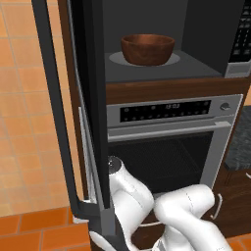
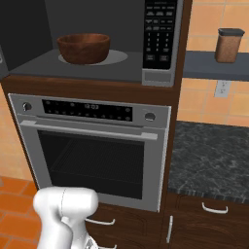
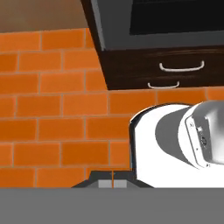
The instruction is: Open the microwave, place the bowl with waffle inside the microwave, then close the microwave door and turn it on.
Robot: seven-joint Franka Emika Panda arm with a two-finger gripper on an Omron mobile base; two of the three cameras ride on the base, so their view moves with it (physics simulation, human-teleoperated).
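Observation:
The microwave stands open, its dark cavity exposed. The reddish-brown bowl sits inside on the round grey plate; its rim hides what it holds. The microwave door is swung wide to the left and shows edge-on, with its long dark bar handle outermost. My gripper is shut with nothing between its tips. It hangs low, facing the orange floor tiles, well below the microwave. The white arm is folded just beside the door's lower edge.
A silver oven with two knobs sits under the microwave. Dark wooden drawers lie below it. To the right are a dark stone counter and a brown jar on a shelf. Orange tile floor spreads left.

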